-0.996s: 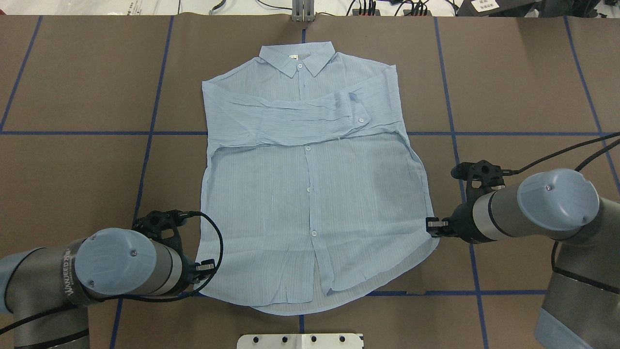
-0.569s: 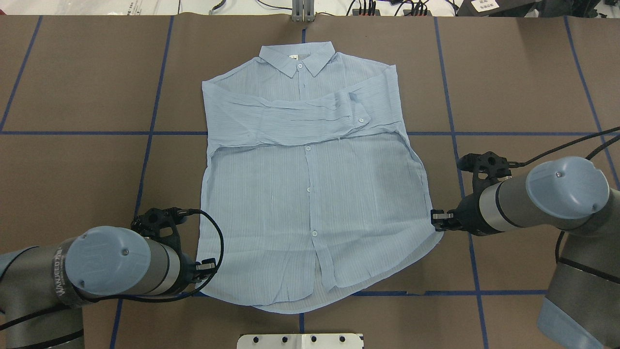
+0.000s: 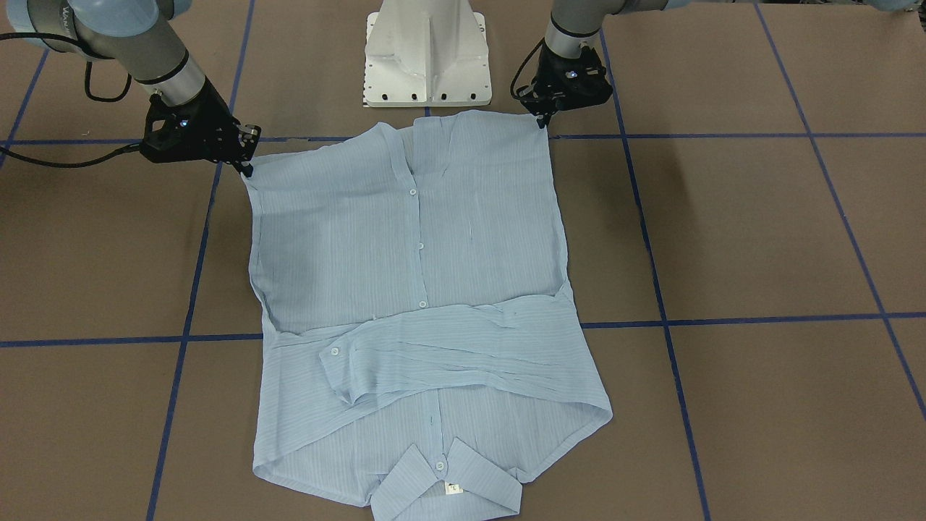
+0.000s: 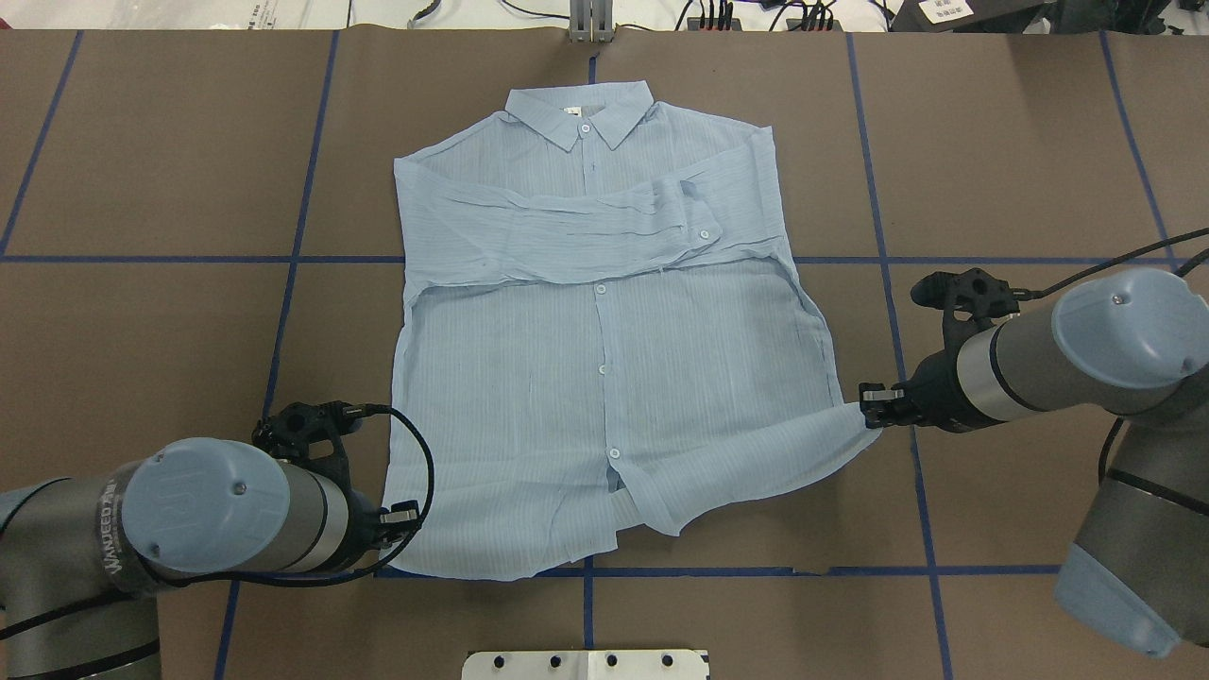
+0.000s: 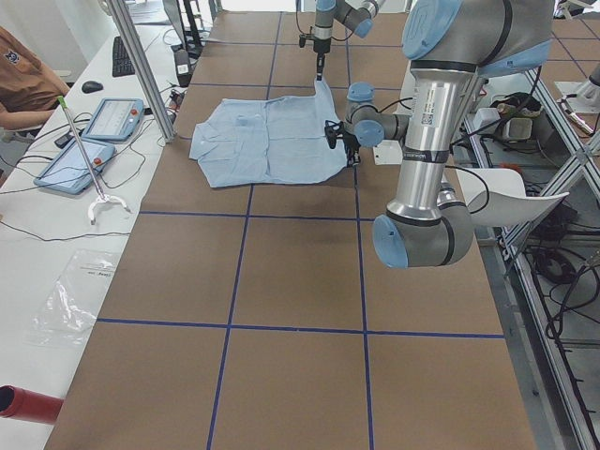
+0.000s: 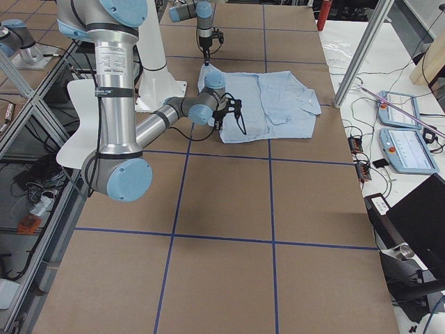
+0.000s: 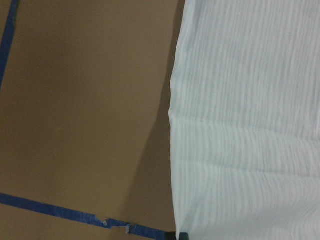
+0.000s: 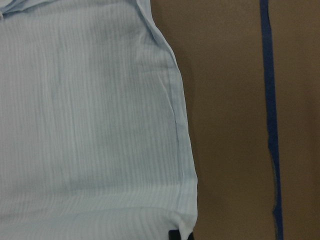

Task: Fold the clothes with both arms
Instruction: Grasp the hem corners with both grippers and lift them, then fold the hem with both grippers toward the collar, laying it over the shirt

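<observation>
To the left of the white metal pedestal base (image 4: 586, 664), the left arm (image 4: 302, 519) is a silver-grey tube ending in a round light-blue joint cap (image 4: 203, 505) with one small screw (image 4: 239, 487) near its middle. White lettering (image 4: 115, 534) runs along the tube. A thin black cable (image 4: 430, 467) loops to the black open-frame left gripper (image 4: 404, 518). To the right of the base, the right arm (image 4: 1020, 368) has the same grey tube, blue cap, screw and trailing black cable, and ends in the black open-frame right gripper (image 4: 867, 414).

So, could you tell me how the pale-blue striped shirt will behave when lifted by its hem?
Probably floppy: the corner the right gripper holds draws the pale-blue striped shirt into diagonal folds. Likely light: its fabric looks thin.
</observation>
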Action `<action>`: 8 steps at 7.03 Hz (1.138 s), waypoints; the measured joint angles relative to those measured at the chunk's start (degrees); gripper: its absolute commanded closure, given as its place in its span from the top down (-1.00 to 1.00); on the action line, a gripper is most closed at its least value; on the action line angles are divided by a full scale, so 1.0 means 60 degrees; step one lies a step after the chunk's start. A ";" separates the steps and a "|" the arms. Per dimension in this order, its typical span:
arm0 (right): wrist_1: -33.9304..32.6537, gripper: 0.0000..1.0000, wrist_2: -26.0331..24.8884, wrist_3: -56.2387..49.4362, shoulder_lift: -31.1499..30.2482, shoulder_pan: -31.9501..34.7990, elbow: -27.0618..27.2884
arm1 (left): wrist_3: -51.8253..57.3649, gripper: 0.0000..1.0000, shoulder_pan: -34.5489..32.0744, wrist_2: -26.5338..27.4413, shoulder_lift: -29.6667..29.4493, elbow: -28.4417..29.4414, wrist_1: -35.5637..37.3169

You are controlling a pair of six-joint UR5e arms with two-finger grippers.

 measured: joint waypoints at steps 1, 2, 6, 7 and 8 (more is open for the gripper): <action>0.0001 -1.00 0.0082 -0.0036 0.0000 0.0081 -0.0013 | 0.0000 -1.00 0.0003 -0.0009 -0.0036 -0.0032 0.0000; 0.0001 -1.00 0.0106 -0.0045 0.0012 0.0118 -0.0016 | 0.0003 -1.00 -0.0012 -0.0013 -0.0080 -0.0061 -0.0007; -0.0036 -1.00 0.0117 -0.0017 0.0800 0.0686 -0.0412 | 0.1181 -1.00 -0.1875 -0.0447 -0.0564 -0.0280 0.0018; -0.0044 -1.00 0.0219 0.0018 0.1172 0.1038 -0.0682 | 0.1829 -1.00 -0.2722 -0.0973 -0.0666 -0.0189 0.0018; -0.0055 -1.00 0.0388 0.0065 0.1601 0.1460 -0.1047 | 0.2312 -1.00 -0.3404 -0.1360 -0.0809 0.0028 -0.0014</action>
